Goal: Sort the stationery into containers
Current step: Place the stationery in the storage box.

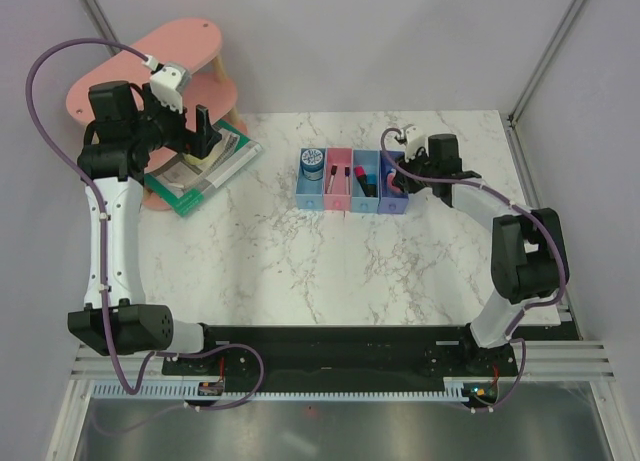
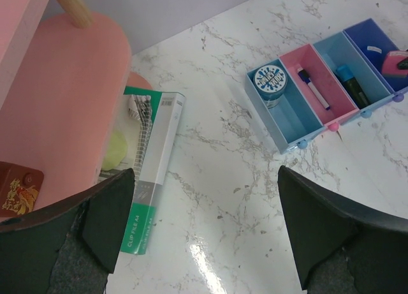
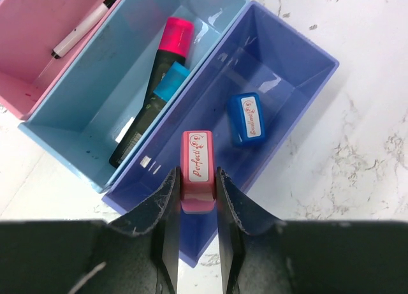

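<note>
**Right-wrist view, the moment judged to be just before release.** The right fingers (image 3: 196, 176) stand narrow, clamped on the lower half of the pink eraser (image 3: 197, 155), one finger against each long side. The eraser's long axis runs straight out ahead of the fingertips, in line with the fingers. Its printed face is turned up toward the wrist camera.

Directly beneath the fingers lies the violet bin (image 3: 299, 90), the end compartment of the row. The held eraser hangs over the bin's near end, inside its walls and skewed to the bin's length. Whether it touches the bin floor cannot be told. The blue eraser (image 3: 247, 118) lies on that floor, ahead of the fingertips and to their right, apart from the pink one.

To the left of the fingers the blue bin (image 3: 76, 115) holds both markers (image 3: 171, 80). Beyond it the pink bin (image 3: 38, 26) holds the pen (image 3: 80, 36).

The coming move turns on the vertical relation: the bin is straight below the grasp, so parting the fingers should probably be enough to drop the eraser beside its mate. The near wall is close, so a slight forward shift would add margin.

The left fingers (image 2: 205, 173) gape wide and hold nothing. They hang by the book and shelf, well apart from the row. The right arm is the nearer.
</note>
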